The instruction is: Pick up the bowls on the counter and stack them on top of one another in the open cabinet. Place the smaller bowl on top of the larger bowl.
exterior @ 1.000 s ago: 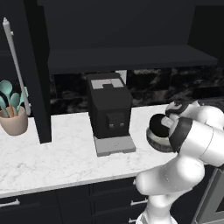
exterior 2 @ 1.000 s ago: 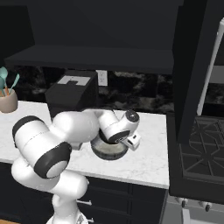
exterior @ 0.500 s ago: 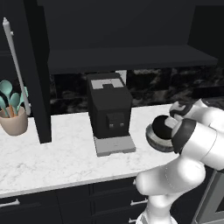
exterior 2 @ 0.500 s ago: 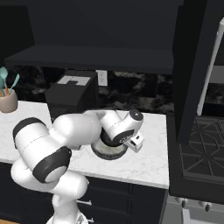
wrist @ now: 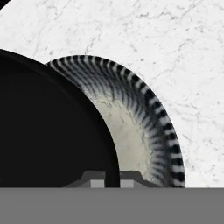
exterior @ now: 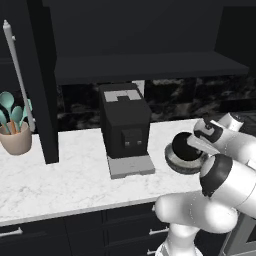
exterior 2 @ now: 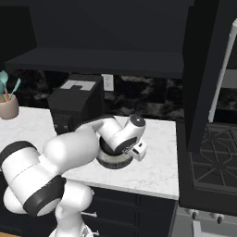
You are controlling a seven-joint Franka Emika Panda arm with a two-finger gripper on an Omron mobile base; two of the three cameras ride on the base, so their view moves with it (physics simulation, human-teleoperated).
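Pinching the rim of the small glossy black bowl (wrist: 48, 131), my gripper (wrist: 112, 177) has its two finger tips pressed close on either side of the thin wall. I see that bowl held just above the wide grey-blue bowl with the pale speckled inside (wrist: 140, 131), which sits on the white marble counter (exterior: 65, 175). I count two bowls. Left of them stands one boxy black coffee machine (exterior: 125, 125), farther left one beige utensil cup (exterior: 16, 142).

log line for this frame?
gripper: shut on smaller bowl rim | position: over larger bowl | larger bowl: on counter | cabinet: no bowls yet
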